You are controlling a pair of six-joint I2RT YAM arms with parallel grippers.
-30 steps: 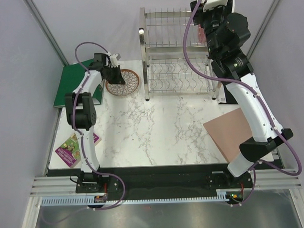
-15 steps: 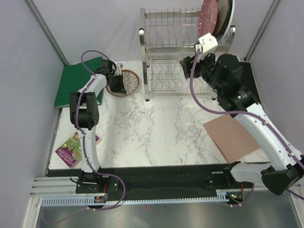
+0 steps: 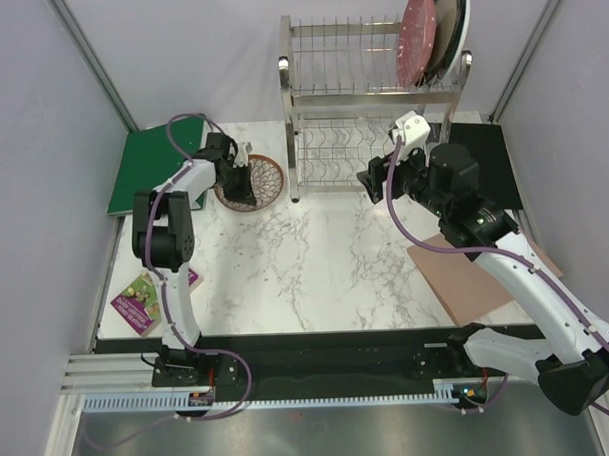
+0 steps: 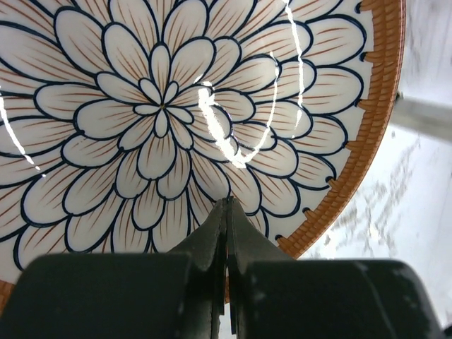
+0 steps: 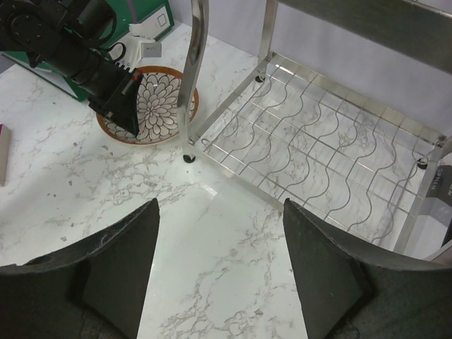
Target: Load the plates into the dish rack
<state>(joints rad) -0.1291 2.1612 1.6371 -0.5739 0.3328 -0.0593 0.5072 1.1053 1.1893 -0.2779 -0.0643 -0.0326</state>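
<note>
Steel rack post (image 5: 192, 78) just beside petal plate (image 4: 162, 106) rim; left hand (image 4: 227, 205) pressed together, right hand (image 5: 219, 205) spread.

One pink round plate (image 3: 414, 34), one dark-rimmed round plate (image 3: 445, 21), one brown-and-white petal-patterned round plate (image 3: 268, 175), one other round plate, four plates sighted, one tall two-tier steel wire dish rack (image 3: 339, 57), two white-and-black robot arms (image 3: 188, 177) (image 3: 526, 280), one green folder (image 3: 142, 169), one colourful booklet (image 3: 137, 299), one pinkish-tan board (image 3: 451, 278).
</note>
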